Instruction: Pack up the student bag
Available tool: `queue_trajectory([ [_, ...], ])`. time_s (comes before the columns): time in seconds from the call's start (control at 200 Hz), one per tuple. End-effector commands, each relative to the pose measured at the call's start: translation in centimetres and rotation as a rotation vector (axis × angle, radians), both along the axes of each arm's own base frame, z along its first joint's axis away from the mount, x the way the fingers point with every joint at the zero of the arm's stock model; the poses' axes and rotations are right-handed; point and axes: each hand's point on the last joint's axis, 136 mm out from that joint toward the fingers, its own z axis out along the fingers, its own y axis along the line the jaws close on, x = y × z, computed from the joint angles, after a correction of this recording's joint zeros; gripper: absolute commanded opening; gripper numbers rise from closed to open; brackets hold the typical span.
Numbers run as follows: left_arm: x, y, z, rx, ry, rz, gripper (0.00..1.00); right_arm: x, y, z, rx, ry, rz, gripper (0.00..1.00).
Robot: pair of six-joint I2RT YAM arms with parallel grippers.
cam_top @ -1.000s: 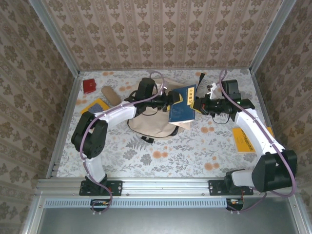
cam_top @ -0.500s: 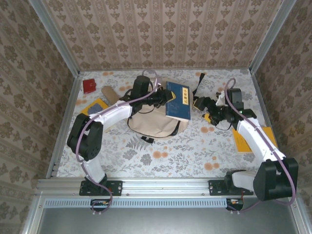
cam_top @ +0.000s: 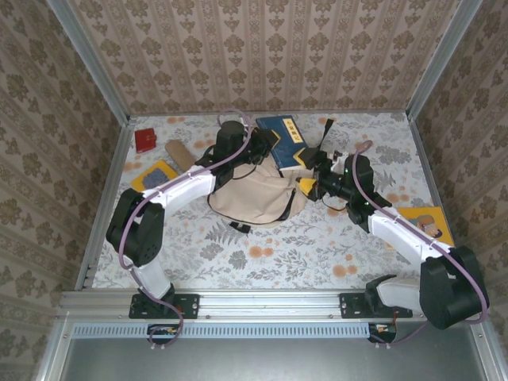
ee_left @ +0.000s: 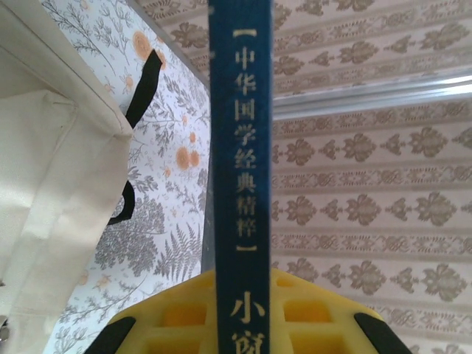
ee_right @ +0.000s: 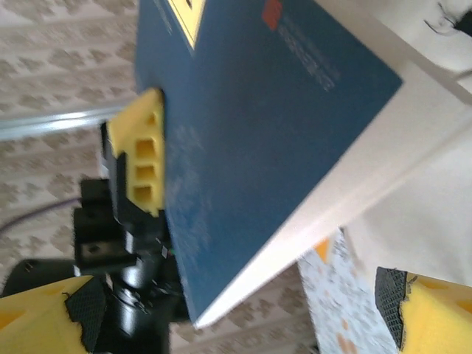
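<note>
Where the student bag (cam_top: pixel 252 198) lies: middle of the tabletop (cam_top: pixel 333 238), contents hidden.
Left gripper (cam_top: pixel 267 151): clenched on blue book (cam_top: pixel 283 136) above the bag's far edge.
Right gripper (cam_top: pixel 315 179): spread wide, empty, near the book.
Left wrist view: pale characters down the spine (ee_left: pixel 241 147).
Right wrist view: 1 yellow finger (ee_right: pixel 144 151) on the cover.
</note>
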Motion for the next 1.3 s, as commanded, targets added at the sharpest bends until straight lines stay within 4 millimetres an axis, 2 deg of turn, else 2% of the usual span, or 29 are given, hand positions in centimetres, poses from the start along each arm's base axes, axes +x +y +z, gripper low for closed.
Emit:
queue_trajectory([
  [0.0,0.4,0.2,3.2,-0.105,-0.031,0.069,0.01,2.1,-0.3,2.8,0.133,-0.031,-0.089,0.96],
  [0.165,0.3,0.0,3.5,-0.121,-0.034,0.089,0.01,3.6,0.4,1.8,0.217,0.047,-0.106,0.93],
  [0.205,0.3,-0.1,3.4,-0.122,-0.031,0.09,0.01,3.7,0.6,2.3,0.249,0.037,-0.108,0.91],
  [0.225,0.3,-0.1,3.4,-0.123,-0.029,0.09,0.01,4.2,0.7,1.3,0.254,0.059,-0.115,0.9],
  [0.325,0.2,-0.1,3.0,-0.124,-0.012,0.094,0.0,4.7,0.9,0.8,0.268,0.076,-0.125,0.82],
  [0.435,0.2,0.1,2.5,-0.108,-0.001,0.105,0.0,4.9,0.2,0.2,0.258,0.088,-0.173,0.73],
  [0.58,0.3,0.0,2.5,-0.084,0.002,0.106,0.01,5.2,-0.8,-0.3,0.25,0.099,-0.232,0.58],
  [0.66,0.3,0.3,2.2,-0.071,0.01,0.111,0.02,5.3,-1.0,-0.4,0.232,0.098,-0.239,0.42],
  [0.725,0.3,0.7,1.6,-0.052,0.019,0.119,0.06,5.2,-1.0,-0.6,0.2,0.101,-0.238,0.32],
  [0.8,0.2,1.2,0.8,-0.026,0.04,0.119,0.16,5.0,-1.2,-1.2,0.139,0.111,-0.234,0.22],
  [0.855,0.1,1.6,-0.1,0.009,0.055,0.109,0.27,4.9,-1.3,-2.0,0.077,0.125,-0.23,0.15],
  [0.87,-0.1,1.7,-0.4,0.025,0.062,0.103,0.31,4.6,-1.5,-1.1,0.069,0.099,-0.227,0.14],
  [0.91,-0.3,2.1,-1.4,0.073,0.078,0.091,0.4,4.2,-1.7,-1.3,0.016,0.096,-0.221,0.11],
  [0.955,-0.8,2.9,-3.0,0.145,0.101,0.072,0.49,3.8,-1.9,-1.6,-0.051,0.094,-0.208,0.09],
  [1.015,-1.8,3.9,-5.3,0.244,0.133,0.039,0.57,3.0,-2.3,-1.9,-0.157,0.084,-0.187,0.08],
  [1.165,-5.0,8.4,-11.8,0.508,0.228,-0.027,0.62,0.7,-2.9,-3.3,-0.382,0.071,-0.089,0.06],
  [1.295,-6.9,13.4,-14.9,0.722,0.266,-0.052,0.64,-1.1,-2.2,-4.9,-0.474,0.08,0.045,0.06],
])
